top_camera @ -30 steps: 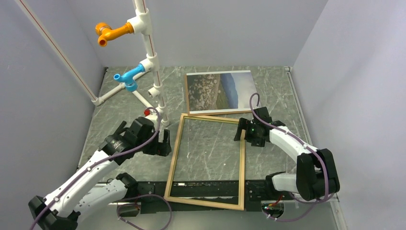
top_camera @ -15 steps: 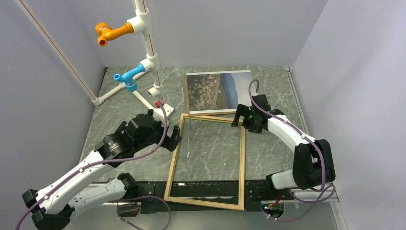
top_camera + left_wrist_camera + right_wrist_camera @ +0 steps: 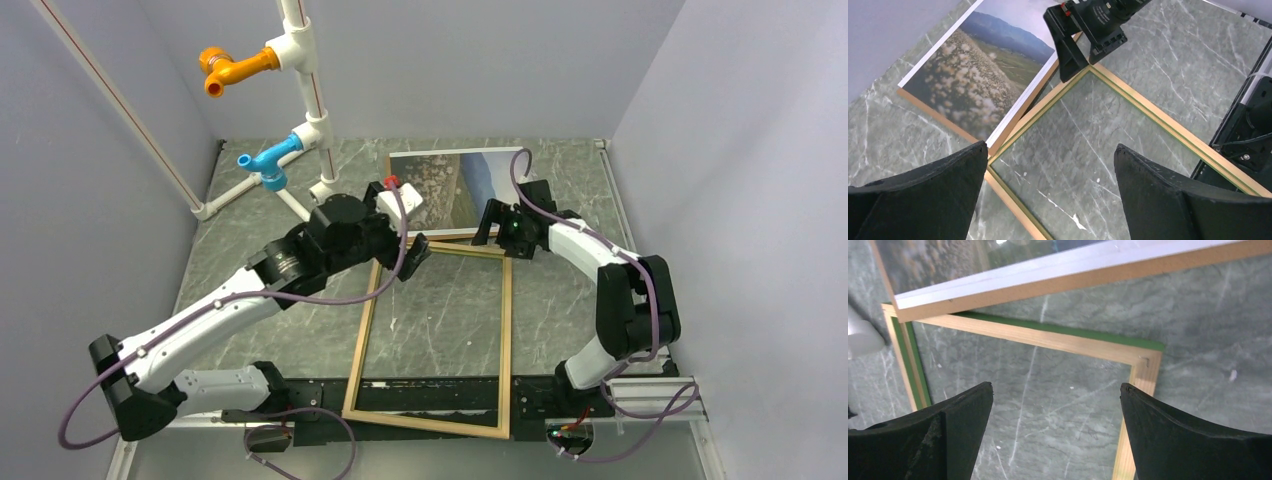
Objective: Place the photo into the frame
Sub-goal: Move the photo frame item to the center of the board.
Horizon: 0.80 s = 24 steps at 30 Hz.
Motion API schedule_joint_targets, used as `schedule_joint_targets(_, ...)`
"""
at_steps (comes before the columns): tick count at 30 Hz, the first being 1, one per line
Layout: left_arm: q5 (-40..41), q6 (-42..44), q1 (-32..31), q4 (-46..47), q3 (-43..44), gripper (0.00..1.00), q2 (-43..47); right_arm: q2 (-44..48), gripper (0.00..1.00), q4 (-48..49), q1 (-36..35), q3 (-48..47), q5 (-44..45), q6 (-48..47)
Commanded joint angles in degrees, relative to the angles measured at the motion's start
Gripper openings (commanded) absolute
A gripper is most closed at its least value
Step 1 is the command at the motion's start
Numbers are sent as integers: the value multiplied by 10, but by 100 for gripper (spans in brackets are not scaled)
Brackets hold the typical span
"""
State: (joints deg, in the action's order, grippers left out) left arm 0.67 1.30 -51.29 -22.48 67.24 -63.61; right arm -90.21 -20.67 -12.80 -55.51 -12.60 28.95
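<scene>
Item one, frame [image 3: 507, 340]: thin pale wood rails facing up, a green inner edge, and an open middle showing the marble beneath. It lies flat mid-tabletop, its near end over the arm bases. Item two, photo [image 3: 455, 190]: meadow print, face up, on a brown board [image 3: 1098, 277] at the far side of the tabletop [image 3: 215, 240], just beyond the frame's far rail and outside the frame. The board's near edge appears to overlap the frame's far left corner. Item three, left pincer [image 3: 415, 255]: jaws spread wide with nothing between them, hanging over the frame's far left corner beside the photo's near edge. Item four, right pincer [image 3: 487, 228]: jaws likewise spread and empty, poised over the far rail towards the frame's far right corner, close to the board's edge. The two pincers face each other across the far rail, apart. Item five, white pipe stand [image 3: 310, 100]: at the far left, carrying an orange fitting [image 3: 232, 68] up high and a blue fitting [image 3: 265, 160] lower.
</scene>
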Motion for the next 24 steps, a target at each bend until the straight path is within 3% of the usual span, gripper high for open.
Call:
schedule_joint_targets(1, -8, 47, -8, 65, -11, 99, -16, -13, 100, 50, 2, -34, -37, -7)
schedule_joint_targets(6, 13, 46, -12, 140, -101, 99, 6, -32, 100, 67, 2, -42, -36, -6)
schedule_joint_targets(12, 67, 74, -19, 145, -108, 99, 11, -59, 100, 109, -2, -57, -71, 23)
schedule_joint_targets(24, 69, 64, -23, 132, -107, 99, 5, -148, 100, 144, -40, -118, -42, 46)
